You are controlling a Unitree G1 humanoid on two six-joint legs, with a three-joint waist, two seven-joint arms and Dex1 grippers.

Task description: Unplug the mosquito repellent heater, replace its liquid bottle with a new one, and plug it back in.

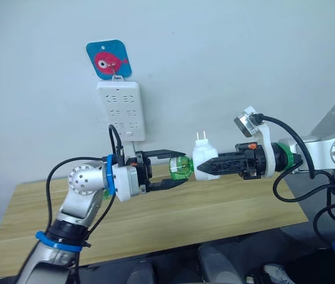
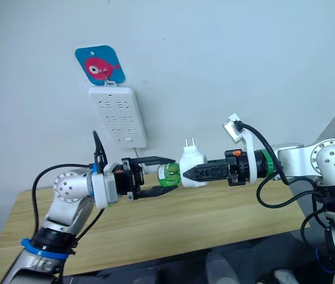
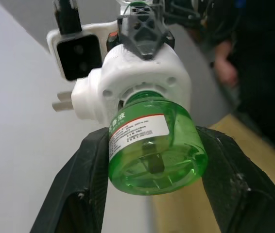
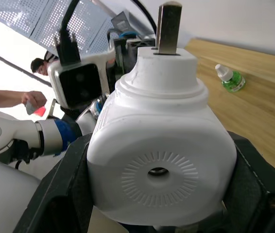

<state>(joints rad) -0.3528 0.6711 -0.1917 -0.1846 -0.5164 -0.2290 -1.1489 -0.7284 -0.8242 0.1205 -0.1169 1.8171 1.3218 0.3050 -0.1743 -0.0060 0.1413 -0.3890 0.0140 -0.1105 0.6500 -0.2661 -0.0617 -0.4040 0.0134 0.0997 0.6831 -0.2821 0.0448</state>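
My right gripper (image 1: 205,167) is shut on the white mosquito repellent heater (image 1: 203,155) and holds it in the air above the table. Its two prongs point up, and its round vent hole (image 4: 158,171) faces the right wrist camera. A green liquid bottle (image 1: 180,167) sticks out sideways from the heater toward my left arm. My left gripper (image 1: 183,168) has one black finger on each side of that bottle (image 3: 154,150), and both fingers (image 3: 86,179) rest against its sides. A second green bottle (image 4: 230,80) with a white tip lies on the wooden table.
A long white power strip (image 1: 122,109) hangs on the wall under a blue fish hook (image 1: 108,59), up and to the left of the grippers. The wooden table (image 1: 215,219) lies below both arms. A person (image 4: 36,65) is behind me.
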